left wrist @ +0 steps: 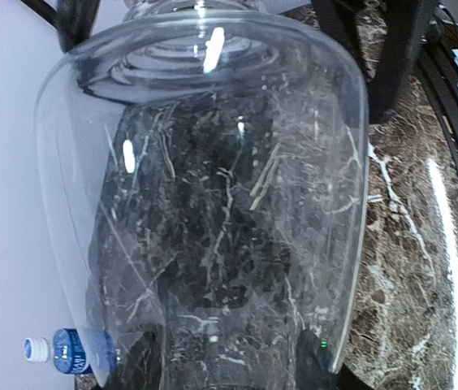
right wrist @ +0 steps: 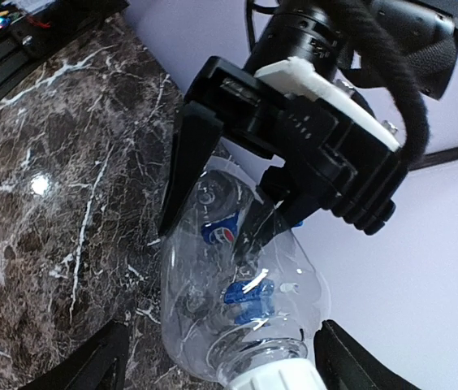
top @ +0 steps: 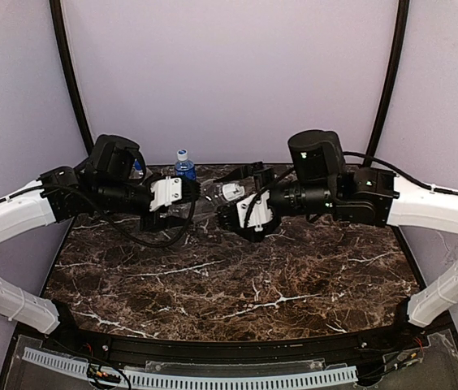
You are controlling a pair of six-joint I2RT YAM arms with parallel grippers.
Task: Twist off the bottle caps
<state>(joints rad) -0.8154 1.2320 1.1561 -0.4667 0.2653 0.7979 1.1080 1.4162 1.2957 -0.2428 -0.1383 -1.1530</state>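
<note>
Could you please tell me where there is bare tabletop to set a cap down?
The near half of the marble table is bare, from both hands to the front edge. The back is crowded: the left hand and right hand meet around the clear bottle, with the water bottle behind.

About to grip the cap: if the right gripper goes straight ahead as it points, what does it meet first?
The white cap of the clear bottle, lying between its fingers; exact depth is unclear.

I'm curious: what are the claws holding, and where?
Left claw grips the bottle by its body, far from the cap. Right claw: cannot tell.
</note>
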